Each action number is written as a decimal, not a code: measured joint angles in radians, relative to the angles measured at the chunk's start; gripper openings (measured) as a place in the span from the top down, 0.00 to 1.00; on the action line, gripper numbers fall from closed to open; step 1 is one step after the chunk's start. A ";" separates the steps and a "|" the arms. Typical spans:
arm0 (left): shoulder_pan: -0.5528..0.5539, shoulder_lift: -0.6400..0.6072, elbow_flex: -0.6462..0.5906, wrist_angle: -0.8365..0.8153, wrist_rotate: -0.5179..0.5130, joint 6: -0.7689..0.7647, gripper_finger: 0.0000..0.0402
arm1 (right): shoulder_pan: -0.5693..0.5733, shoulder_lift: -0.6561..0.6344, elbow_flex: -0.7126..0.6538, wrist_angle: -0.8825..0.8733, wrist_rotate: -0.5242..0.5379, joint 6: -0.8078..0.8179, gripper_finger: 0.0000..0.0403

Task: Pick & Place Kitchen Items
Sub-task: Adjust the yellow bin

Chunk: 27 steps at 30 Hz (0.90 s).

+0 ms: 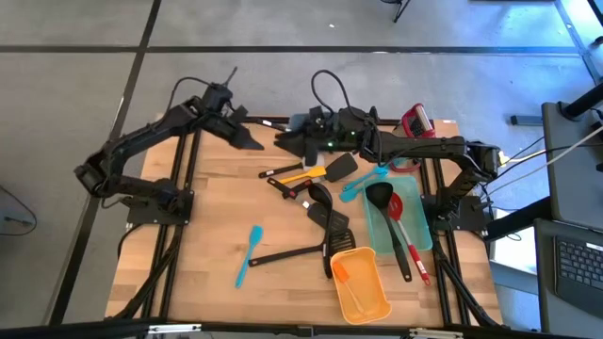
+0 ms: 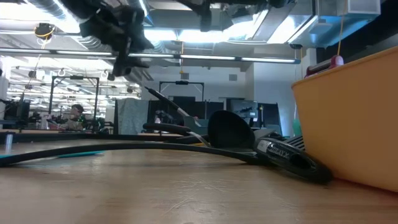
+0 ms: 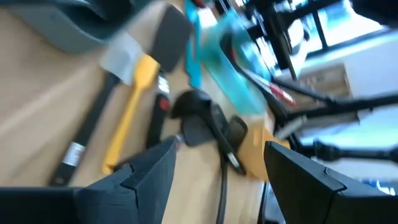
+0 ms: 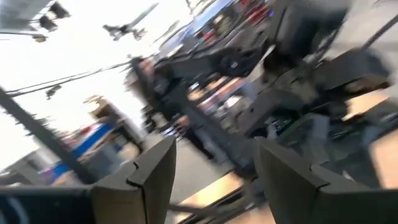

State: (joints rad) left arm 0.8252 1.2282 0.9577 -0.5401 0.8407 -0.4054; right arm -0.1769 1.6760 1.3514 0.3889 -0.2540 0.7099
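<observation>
Both tools hang over the far edge of the light wooden surface (image 1: 217, 235), the left tool (image 1: 252, 141) and right tool (image 1: 287, 143) each with fingers apart and empty. The long-handled kitchen utensils (image 1: 325, 202) lie jumbled mid-surface, 1 teal spatula (image 1: 251, 252) apart, others in an orange plastic bin (image 1: 361, 285) and a clear teal tray (image 1: 400, 226).
</observation>
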 joint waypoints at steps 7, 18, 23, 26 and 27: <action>-0.180 -0.009 0.000 -0.003 -0.115 -0.030 0.40 | 0.015 0.000 0.000 0.035 -0.241 0.160 0.46; -0.424 -0.008 0.000 0.060 -0.554 -0.295 0.40 | 0.143 -0.082 0.000 0.052 -0.363 0.171 0.46; -0.502 -0.008 0.000 0.136 -0.670 -0.423 0.40 | 0.245 -0.171 0.000 -0.192 -0.276 0.008 0.46; -0.546 -0.008 0.000 0.156 -0.727 -0.482 0.40 | 0.281 -0.221 0.000 -0.336 -0.197 -0.066 0.46; -0.564 -0.008 0.000 0.156 -0.745 -0.498 0.40 | 0.292 -0.237 0.000 -0.369 -0.169 -0.085 0.46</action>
State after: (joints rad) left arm 0.2611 1.2201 0.9577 -0.3840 0.0957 -0.9039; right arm 0.1155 1.4388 1.3510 0.0203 -0.4234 0.6244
